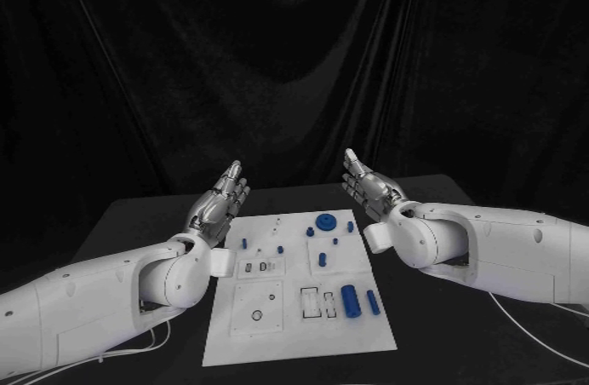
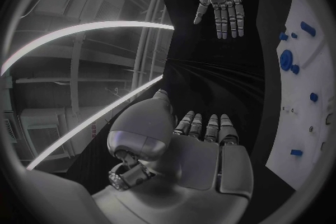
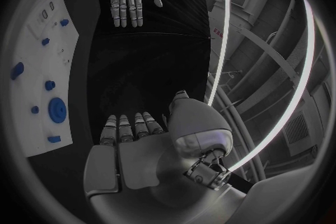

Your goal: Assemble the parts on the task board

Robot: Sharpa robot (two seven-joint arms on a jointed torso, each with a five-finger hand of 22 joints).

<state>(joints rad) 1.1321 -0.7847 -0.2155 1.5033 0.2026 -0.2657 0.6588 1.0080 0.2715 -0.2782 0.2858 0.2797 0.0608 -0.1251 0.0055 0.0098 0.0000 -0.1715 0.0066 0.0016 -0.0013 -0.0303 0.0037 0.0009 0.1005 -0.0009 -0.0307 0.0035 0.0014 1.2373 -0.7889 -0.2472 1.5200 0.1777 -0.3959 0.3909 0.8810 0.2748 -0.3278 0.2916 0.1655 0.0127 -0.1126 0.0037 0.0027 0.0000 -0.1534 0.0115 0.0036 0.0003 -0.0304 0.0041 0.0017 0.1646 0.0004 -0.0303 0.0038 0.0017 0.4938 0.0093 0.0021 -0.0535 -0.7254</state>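
**Both hands up, board waiting between them**

Your two white arms come in low from each side, and they are the closest things you see. Between them lies the task board (image 1: 300, 317), a white plate flat on the black table (image 1: 442, 334).

Your left hand (image 1: 219, 199) is lifted up by the far left corner of the board. Its fingers are straight and a little apart, and it holds nothing. Your right hand (image 1: 372, 189) is lifted up by the far right corner. It is flat and spread too, with nothing in it. The two palms face each other across the board. Neither hand touches the board.

Look at the board and you see the small blue parts. A round blue gear (image 1: 325, 222) sits near the far edge. Two long blue pegs (image 1: 351, 301) lie side by side near the right edge, closer to you. More little blue parts (image 1: 280, 249) sit in the middle of the board.
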